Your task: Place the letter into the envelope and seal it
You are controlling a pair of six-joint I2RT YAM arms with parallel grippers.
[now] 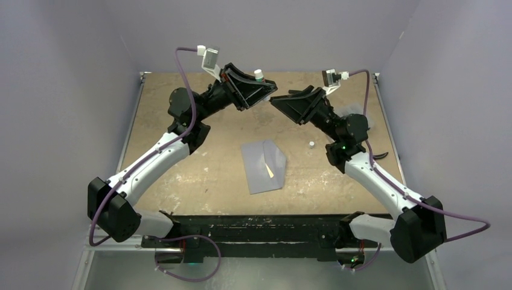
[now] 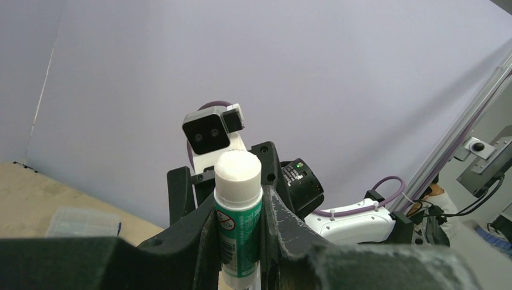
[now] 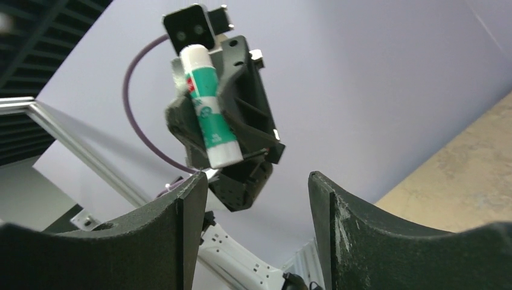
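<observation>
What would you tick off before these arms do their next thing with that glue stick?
1. Left gripper clamps glue stick: ok.
2. Right gripper open, facing it: ok.
3. Envelope flat, uncovered: ok.
4. Letter fully inside: cannot tell; only a cream sliver shows.
5. Stick's cap off: cannot tell; a small white piece lies near the envelope.

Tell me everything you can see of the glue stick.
The glue stick is a slim, plastic-looking cylinder, white at both ends, wrapped in a green label with a red-and-white mark. The left pincer clamps its middle, one finger on each side, holding it in the air with a white end poking past the fingertips. Nothing else touches it.
</observation>
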